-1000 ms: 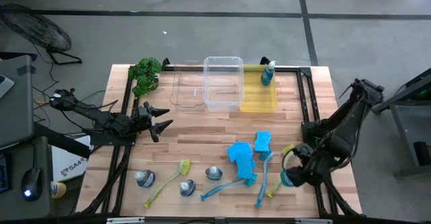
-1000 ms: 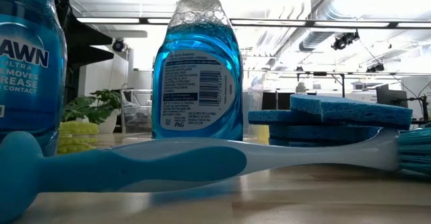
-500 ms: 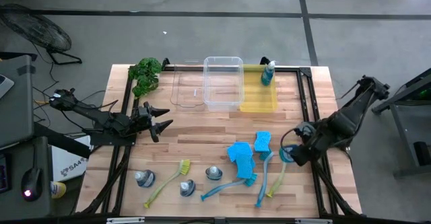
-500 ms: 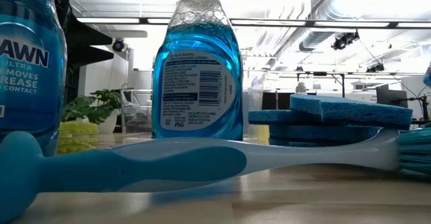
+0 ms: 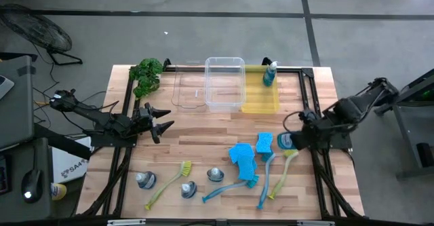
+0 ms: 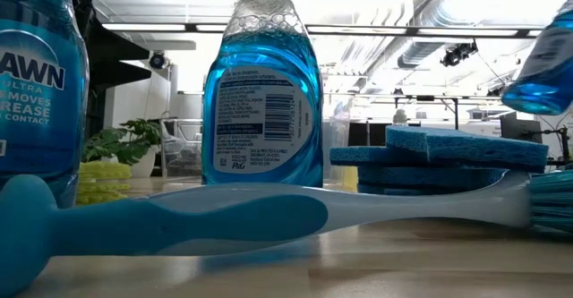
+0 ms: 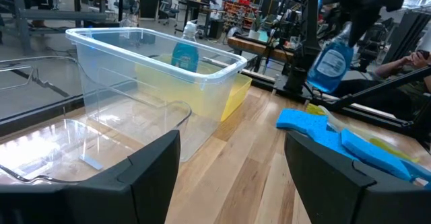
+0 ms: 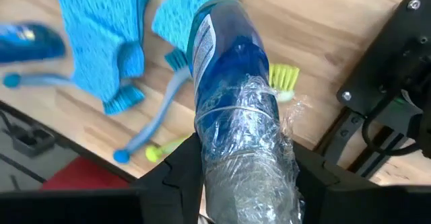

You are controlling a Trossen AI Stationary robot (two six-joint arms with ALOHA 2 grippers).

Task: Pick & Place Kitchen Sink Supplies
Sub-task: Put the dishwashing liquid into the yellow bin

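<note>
Wooden table [image 5: 203, 144], mid-task: one bottle [image 5: 270, 73] already in yellow bin [image 5: 261, 102]; another bottle [image 8: 232, 116] pinched aloft by right gripper [image 5: 293, 142]; left gripper [image 5: 161, 124] spread, idle; sponges [image 5: 243, 155], brushes [image 5: 230, 185] remaining.

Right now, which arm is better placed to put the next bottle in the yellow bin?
Right: its claw already holds a dish soap bottle near the yellow bin; the left claw waits open, across the table.

Your two arms were dark, jointed and slim, with looping black cables. The left hand [image 5: 161, 125] ended in pointed black fingers [image 7: 151, 167], broad and matte.
</note>
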